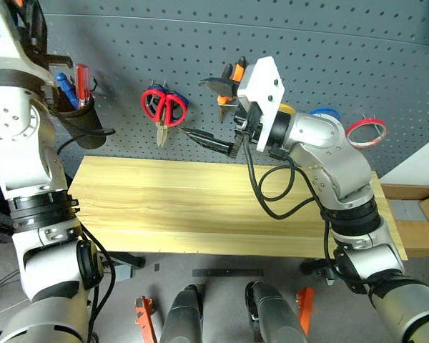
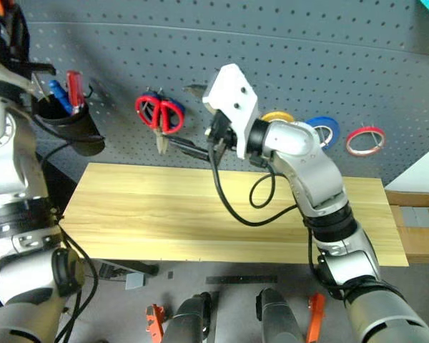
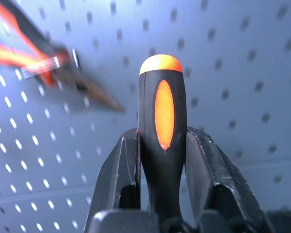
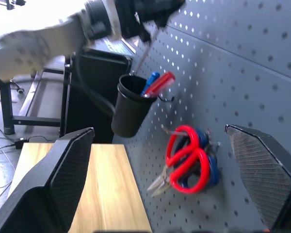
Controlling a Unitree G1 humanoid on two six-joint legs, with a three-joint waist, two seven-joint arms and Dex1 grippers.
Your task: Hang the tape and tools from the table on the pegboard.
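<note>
My left gripper [image 3: 162, 160] pinches the screwdriver [image 3: 163, 126], orange cap pointing past my fingertips at the pegboard [image 1: 343, 50]. In the right wrist view its shaft hangs just above the black cup [image 4: 131, 104] that holds the red and blue screwdrivers. My right gripper [image 4: 169, 184] is spread wide and empty, the red scissors [image 4: 186, 165] hanging between its fingers on the board. The pliers [image 1: 225, 84] and red tape [image 1: 367, 131] hang there too; the table [image 1: 164, 207] lies bare. So this looks like the last item. Next, I judge, I must line the shaft up over the cup's mouth, lower it in and only then let go.
</note>
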